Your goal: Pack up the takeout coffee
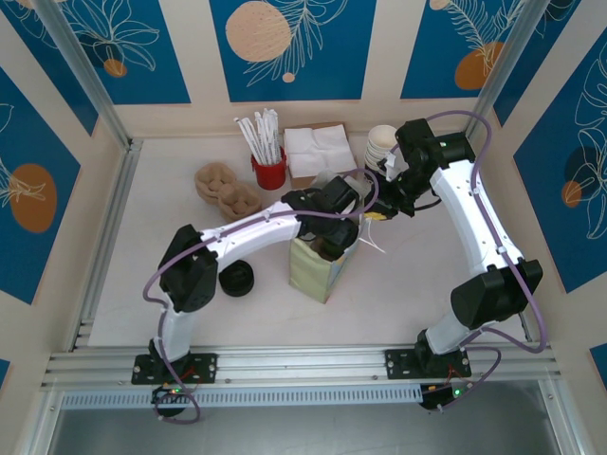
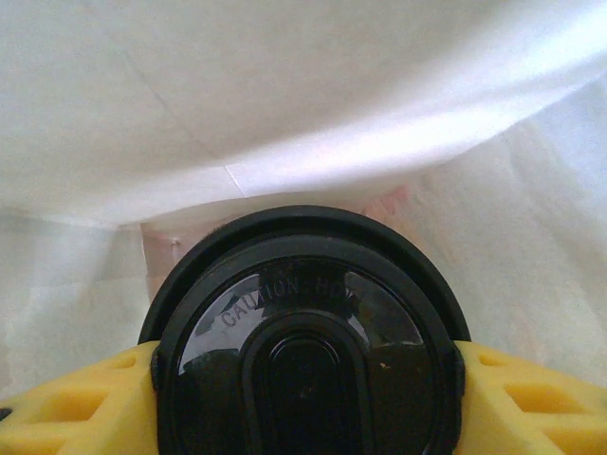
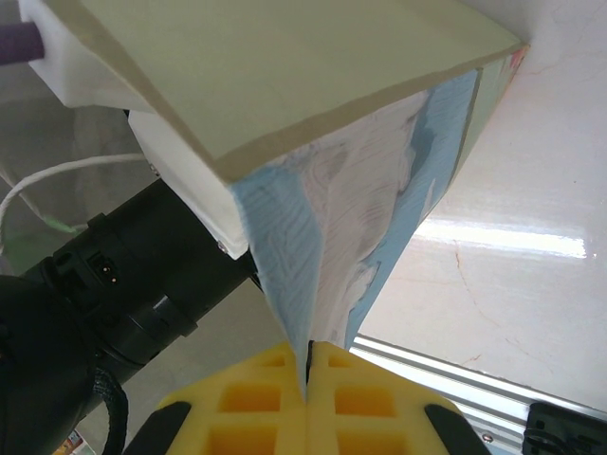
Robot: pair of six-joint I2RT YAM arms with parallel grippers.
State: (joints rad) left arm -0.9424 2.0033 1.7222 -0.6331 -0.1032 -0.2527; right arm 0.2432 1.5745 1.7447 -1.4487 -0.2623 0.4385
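Note:
The takeout coffee (image 2: 303,341) shows its black domed lid, marked "CAUTION HOT", close up in the left wrist view. My left gripper (image 2: 303,403) is shut on it, one yellow finger (image 2: 76,408) pressing each side of the lid. White paper bag walls (image 2: 285,104) surround the cup. From above, the left gripper (image 1: 332,232) reaches down into the mouth of the upright paper bag (image 1: 318,270). My right gripper (image 3: 308,379) is shut on the bag's blue-printed edge (image 3: 313,265); from above the right gripper (image 1: 379,207) sits at the bag's right rim.
An all-black round lid piece (image 1: 236,280) lies left of the bag. At the back stand cardboard cup carriers (image 1: 226,188), a red cup of straws (image 1: 268,169), napkins (image 1: 318,152) and stacked white paper cups (image 1: 381,144). The left arm's black wrist (image 3: 114,284) is over the bag's mouth.

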